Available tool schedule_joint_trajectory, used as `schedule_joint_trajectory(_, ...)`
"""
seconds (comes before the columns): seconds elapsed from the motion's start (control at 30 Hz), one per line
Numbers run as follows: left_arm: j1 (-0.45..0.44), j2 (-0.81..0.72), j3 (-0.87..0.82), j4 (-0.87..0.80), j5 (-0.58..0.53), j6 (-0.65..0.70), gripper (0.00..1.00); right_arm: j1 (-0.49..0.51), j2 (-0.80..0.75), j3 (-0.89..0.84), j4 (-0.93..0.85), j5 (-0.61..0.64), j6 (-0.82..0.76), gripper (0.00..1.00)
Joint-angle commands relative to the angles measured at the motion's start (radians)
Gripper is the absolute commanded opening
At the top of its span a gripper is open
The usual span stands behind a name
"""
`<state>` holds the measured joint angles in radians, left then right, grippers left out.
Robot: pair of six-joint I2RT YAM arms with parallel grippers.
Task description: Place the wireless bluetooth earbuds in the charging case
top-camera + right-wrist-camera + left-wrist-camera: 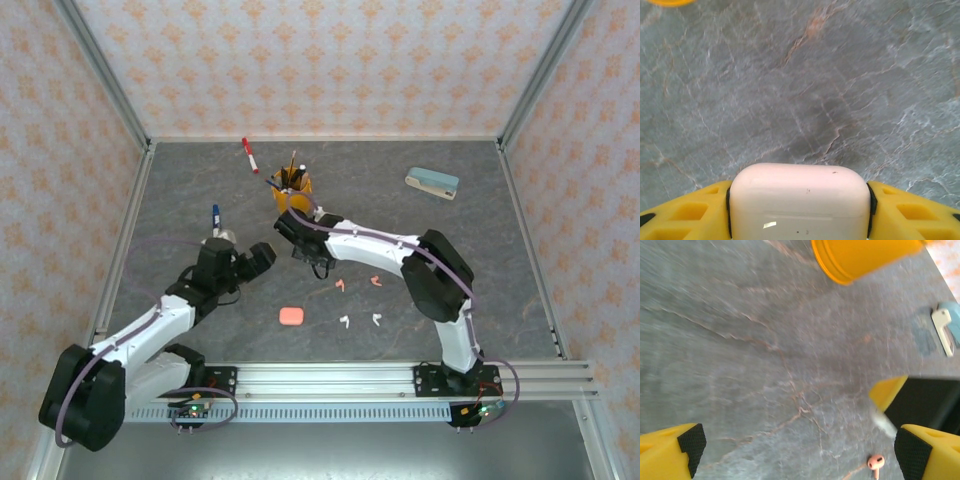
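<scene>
White case [799, 200] pinched between right fingers [685, 212]; left fingers [670, 450] spread, pink earbud [875, 464] beside one.

Grey table [480, 270]: red marker [249, 155] at eleven o'clock, yellow cup [292, 185] near twelve, stapler [432, 183] at two, blue marker [215, 215] at ten, pink case [291, 316] at seven, pink earbuds [341, 286] and white earbuds [344, 321] near six.

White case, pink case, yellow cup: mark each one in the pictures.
white case [800, 195], right wrist view, middle of its shell.
pink case [291, 316], top view, centre of its top.
yellow cup [860, 257], left wrist view, its side wall.
</scene>
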<state>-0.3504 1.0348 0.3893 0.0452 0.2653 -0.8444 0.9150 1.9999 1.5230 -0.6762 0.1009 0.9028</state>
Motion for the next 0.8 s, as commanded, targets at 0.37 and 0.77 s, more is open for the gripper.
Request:
schedule_joint_trajectory(0.37,-0.202,0.221,-0.042,0.46,-0.129,0.028,0.95,-0.075,-0.074,-0.024,0.135,-0.119,0.127,0.59)
schedule_joint_trajectory(0.77,-0.249,0.357,-0.021,0.693,-0.208,0.062,0.75,-0.105,-0.084,-0.034,0.211,-0.217,0.186,0.59)
